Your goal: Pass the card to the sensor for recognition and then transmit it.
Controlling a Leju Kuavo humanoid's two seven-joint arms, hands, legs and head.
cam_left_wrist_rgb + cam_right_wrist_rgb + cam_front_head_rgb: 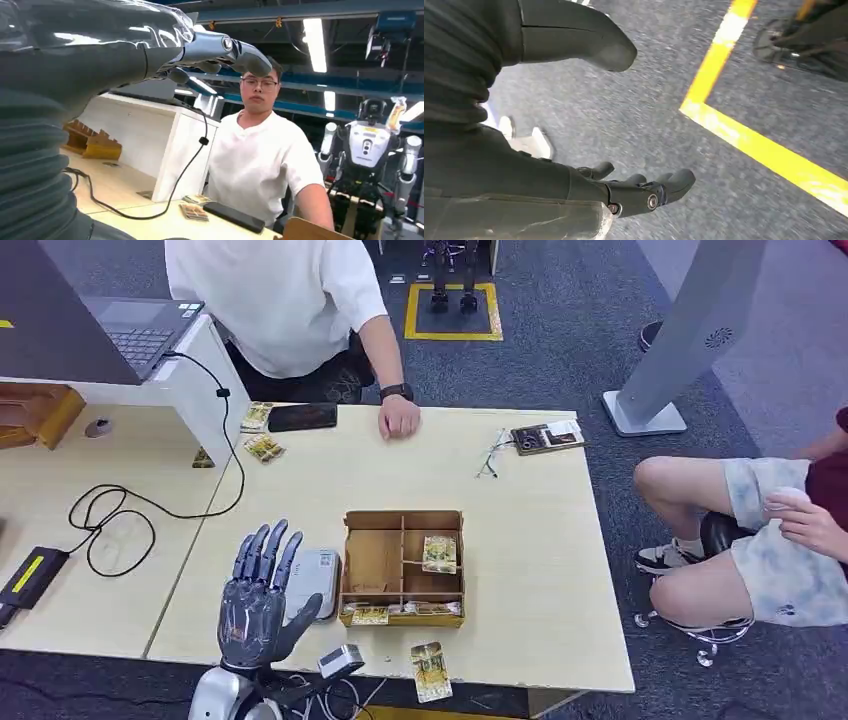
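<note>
From the head view, the left hand [257, 597] is hovering empty, fingers spread upward, just beside one grey sensor [312, 581]; beyond it one wooden box [403, 567] is holding three cards, a fourth card [430, 670] lying nearer. At the right wrist, the right hand [574, 120] is hanging over carpet, fingers apart, holding nothing.

1. The compartment box [403, 567] sits on the table [520, 510] near its middle, toward the front edge.
2. One card [439, 553] lies in the box's right-hand compartment; more cards [370, 615] lie in its front compartments.
3. The card reader [312, 580] lies at the box's 9 o'clock, just beside it.
4. The left hand [255, 602] is raised at the reader's 8 o'clock, over the front of the table.
5. A loose card [431, 671] lies at the box's 6 o'clock, at the table's front edge.
6. A phone [302, 417] lies at the box's 11 o'clock, at the far edge, with a person's hand [398, 421] at its 3 o'clock.
7. The laptop [85, 320] stands on a raised stand at the far left.
</note>
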